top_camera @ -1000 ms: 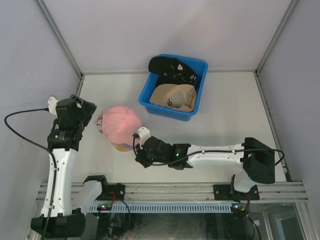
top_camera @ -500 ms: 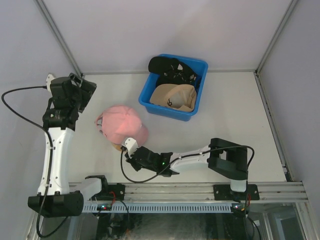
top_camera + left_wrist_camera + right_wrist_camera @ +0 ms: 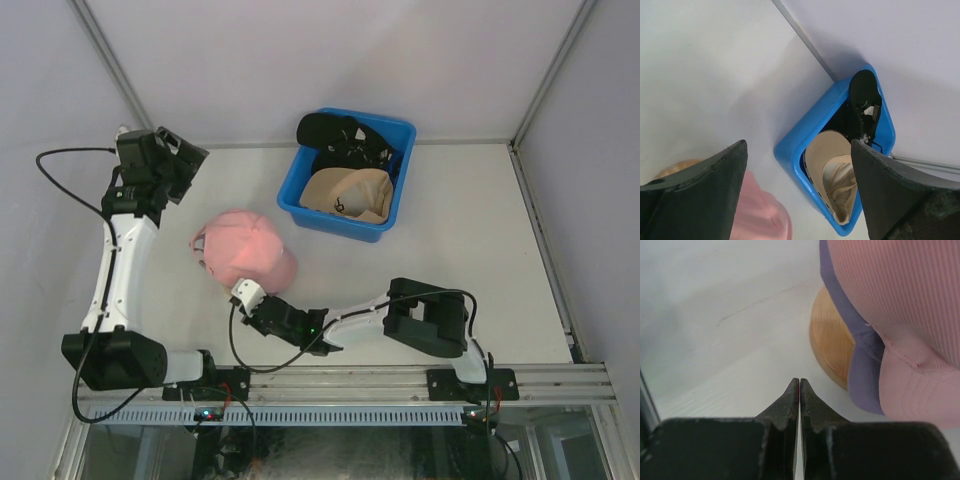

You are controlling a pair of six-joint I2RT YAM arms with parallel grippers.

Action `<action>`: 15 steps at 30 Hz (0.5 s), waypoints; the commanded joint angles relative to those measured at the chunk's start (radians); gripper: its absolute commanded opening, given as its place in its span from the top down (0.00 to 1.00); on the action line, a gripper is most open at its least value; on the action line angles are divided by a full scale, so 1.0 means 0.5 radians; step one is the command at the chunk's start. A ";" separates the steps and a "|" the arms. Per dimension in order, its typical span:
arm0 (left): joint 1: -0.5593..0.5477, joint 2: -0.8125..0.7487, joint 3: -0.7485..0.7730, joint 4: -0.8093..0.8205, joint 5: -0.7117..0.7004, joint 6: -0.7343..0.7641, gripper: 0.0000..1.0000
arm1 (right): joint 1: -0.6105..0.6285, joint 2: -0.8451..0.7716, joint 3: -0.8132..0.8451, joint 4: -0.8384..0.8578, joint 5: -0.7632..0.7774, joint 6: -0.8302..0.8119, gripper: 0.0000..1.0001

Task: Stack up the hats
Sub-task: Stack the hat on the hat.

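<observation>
Remote station, hat-stacking run: over the last second my left arm has lifted away from the pink hat (image 3: 245, 255) and swung to the far-left corner of the table (image 3: 460, 240), while my right arm has come down and moved left beside the stand. I read that as one placement finished and the next pick beginning. The pink hat sits on the wooden stand (image 3: 832, 347) over a lavender hat (image 3: 860, 365), whose edge shows beneath it. The left end effector (image 3: 192, 168) hangs with its fingers wide apart and nothing between them. Its wrist view looks down at the blue bin (image 3: 300, 205), where a tan hat (image 3: 350, 192) and a black hat (image 3: 335, 132) still wait. The right end effector (image 3: 799, 385) is pressed fully together on nothing. It sits low over the table just beside the stand's base, on the near side, and touches neither stand nor hat.
</observation>
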 commanded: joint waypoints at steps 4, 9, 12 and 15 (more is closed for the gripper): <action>0.015 0.122 0.206 0.107 0.109 0.007 0.13 | -0.099 0.081 0.079 0.093 0.192 -0.030 1.00; 0.015 0.161 0.204 0.111 0.111 0.024 0.13 | -0.189 0.097 0.096 0.042 0.221 0.036 1.00; 0.016 0.175 0.203 0.109 0.109 0.032 0.13 | -0.237 0.097 0.106 0.017 0.224 0.063 1.00; 0.017 0.177 0.200 0.107 0.104 0.039 0.13 | -0.275 0.099 0.119 -0.009 0.231 0.081 1.00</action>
